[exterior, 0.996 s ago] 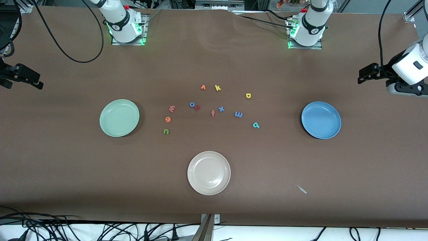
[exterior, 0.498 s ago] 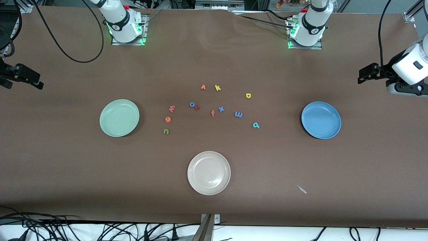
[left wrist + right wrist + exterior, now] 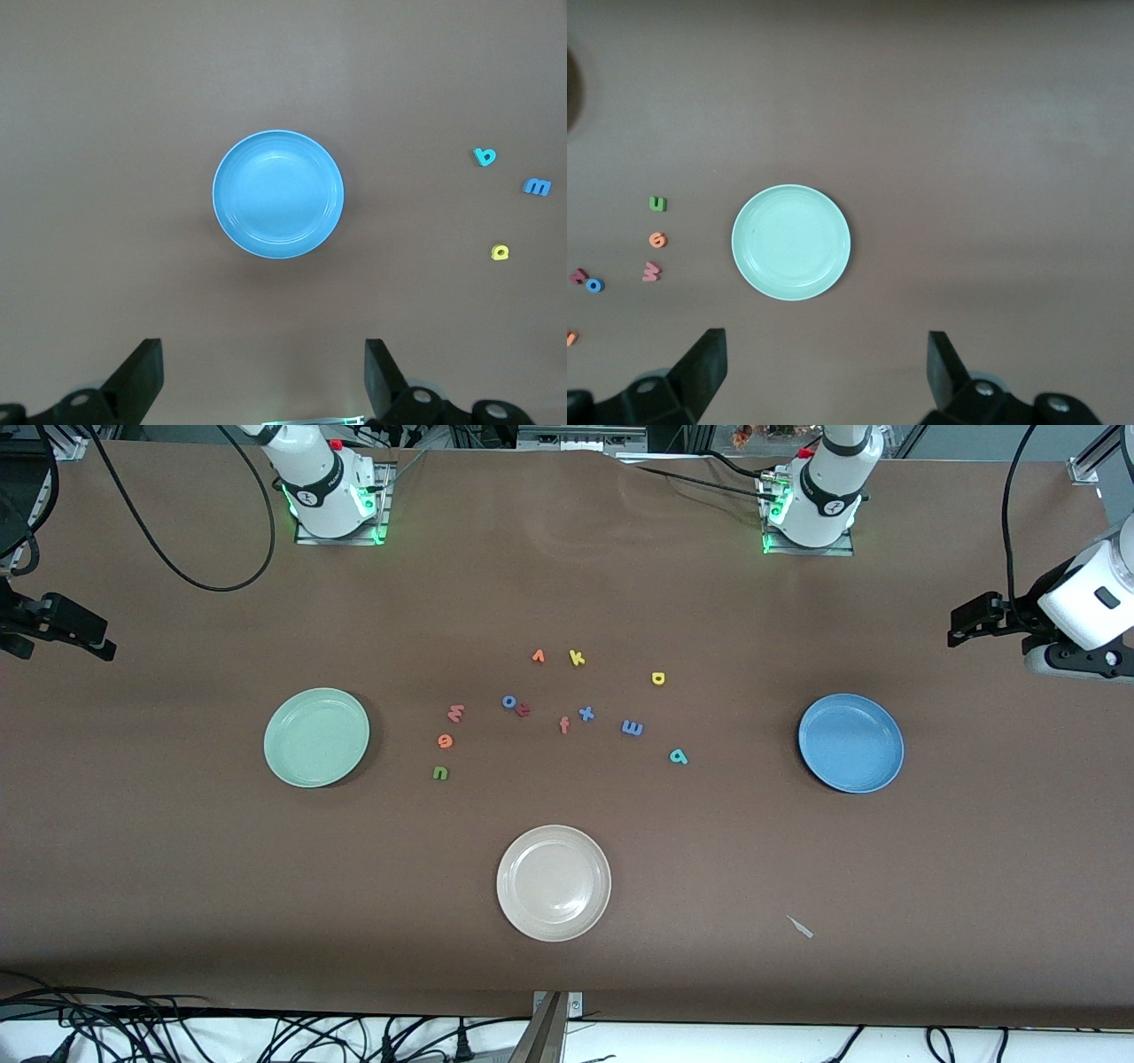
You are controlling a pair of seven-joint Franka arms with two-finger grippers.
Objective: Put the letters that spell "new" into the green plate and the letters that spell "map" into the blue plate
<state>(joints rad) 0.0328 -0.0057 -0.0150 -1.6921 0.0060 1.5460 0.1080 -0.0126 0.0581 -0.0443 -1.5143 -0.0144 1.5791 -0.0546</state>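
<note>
Left tool [image 3: 260, 376], tips in view, spread above tabletop [image 3: 974, 850] edge near blue plate [image 3: 277, 194]. Right tool [image 3: 824, 372], likewise spread, near green plate [image 3: 790, 242]; letters well apart.

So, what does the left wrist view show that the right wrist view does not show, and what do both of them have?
Only the left wrist view shows the blue plate, with the teal "a", the blue "m" and the yellow "p" on the table beside it.

Only the right wrist view shows the green plate, with the green "n", the orange "e" and the salmon "w" beside it.

Both show an empty plate on the brown table, with that arm's own gripper, left gripper or right gripper, open and holding nothing above it.
</note>
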